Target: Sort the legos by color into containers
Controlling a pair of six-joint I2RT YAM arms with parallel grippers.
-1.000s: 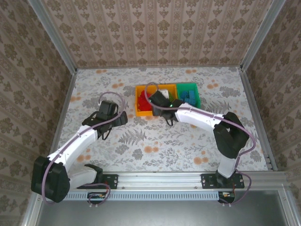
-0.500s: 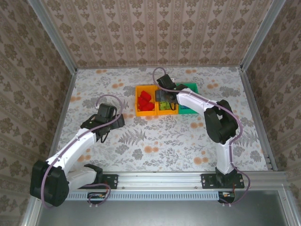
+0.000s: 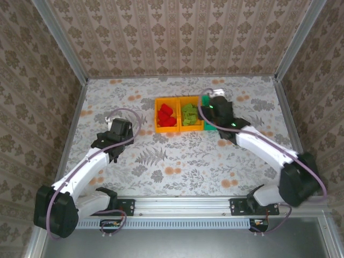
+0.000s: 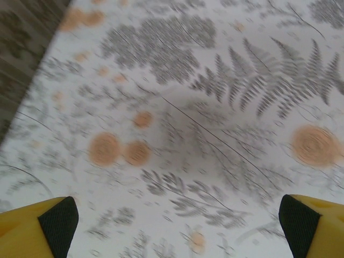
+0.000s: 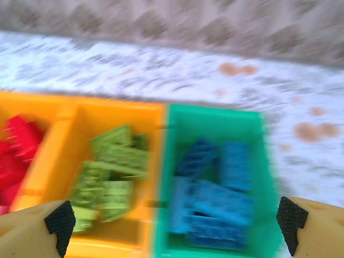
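Three containers stand in a row at the back middle of the table. The left orange-yellow bin [image 3: 159, 114] holds red legos [image 3: 166, 115]. In the middle orange-yellow bin [image 5: 115, 111] lie lime green legos [image 5: 107, 172], also seen from above [image 3: 188, 115]. The green bin [image 5: 215, 116] holds blue legos [image 5: 220, 188]. My right gripper [image 3: 210, 107] hovers over the green bin, open and with nothing between its fingers [image 5: 176, 220]. My left gripper [image 3: 114, 141] is open above bare tablecloth at the left [image 4: 178, 220], well apart from the bins.
A floral tablecloth [image 3: 177, 156] covers the table. Patterned walls close it in at the back and both sides, and a metal rail [image 3: 183, 204] runs along the near edge by the arm bases.
My right gripper has swung from the middle bin to above the green bin and its jaws have opened wide. The left gripper has drawn back slightly toward the near left.
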